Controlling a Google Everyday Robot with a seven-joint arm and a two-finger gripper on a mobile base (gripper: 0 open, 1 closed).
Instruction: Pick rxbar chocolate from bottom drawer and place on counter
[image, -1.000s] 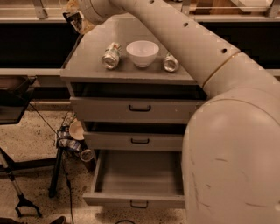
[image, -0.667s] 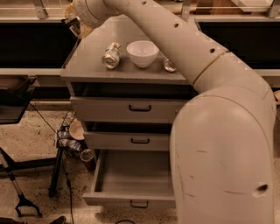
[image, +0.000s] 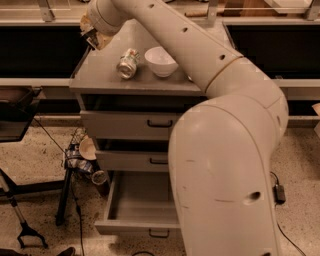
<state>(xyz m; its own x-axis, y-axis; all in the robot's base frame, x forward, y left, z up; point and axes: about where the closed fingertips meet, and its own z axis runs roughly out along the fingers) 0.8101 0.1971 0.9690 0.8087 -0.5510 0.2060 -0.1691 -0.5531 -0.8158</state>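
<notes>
My gripper (image: 92, 37) is at the top left, over the back left corner of the counter (image: 102, 75). It is shut on a small dark flat packet, the rxbar chocolate (image: 93, 42), held well above the counter's left edge. The bottom drawer (image: 137, 202) is pulled open below, and the part of its inside that shows holds nothing. My arm hides its right side.
A silver-green can (image: 128, 63) lies on its side on the counter beside a white bowl (image: 161, 61). The two upper drawers (image: 125, 122) are slightly open. A stand with cables and clutter (image: 80, 160) is left of the cabinet. Black surfaces flank the counter.
The gripper has come down a little toward the counter's left back corner. The arm's big body has swung left and now covers more of the drawers' right side.
</notes>
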